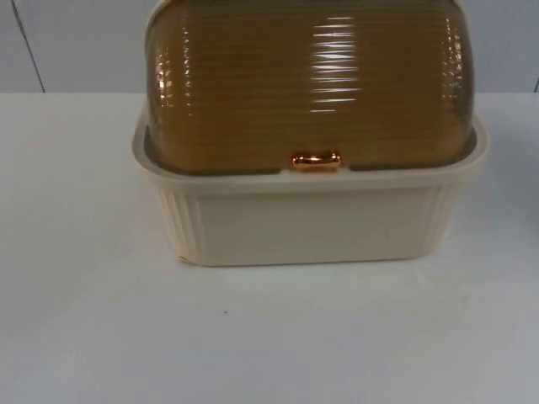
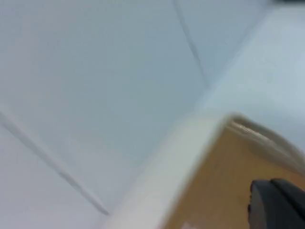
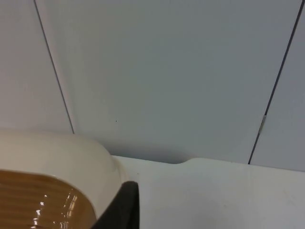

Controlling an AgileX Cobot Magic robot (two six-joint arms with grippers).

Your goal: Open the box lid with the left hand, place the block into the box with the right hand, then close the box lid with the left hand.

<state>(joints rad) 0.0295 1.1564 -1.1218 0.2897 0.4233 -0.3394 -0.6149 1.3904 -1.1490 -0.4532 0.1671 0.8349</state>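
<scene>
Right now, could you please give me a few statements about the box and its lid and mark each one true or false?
1. The amber ribbed lid is shut on the cream box. True.
2. The lid's handle is black. False: it is copper-coloured.
3. The box stands on the white table. True.
4. A block lies on the table in front of the box. False: there is none there.
5. The wall behind is red. False: it is grey.

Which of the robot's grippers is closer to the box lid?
Left, probably. The left gripper hangs right over the amber lid near the box's cream rim. The right gripper sits beside the lid's end, near the wall.
</scene>
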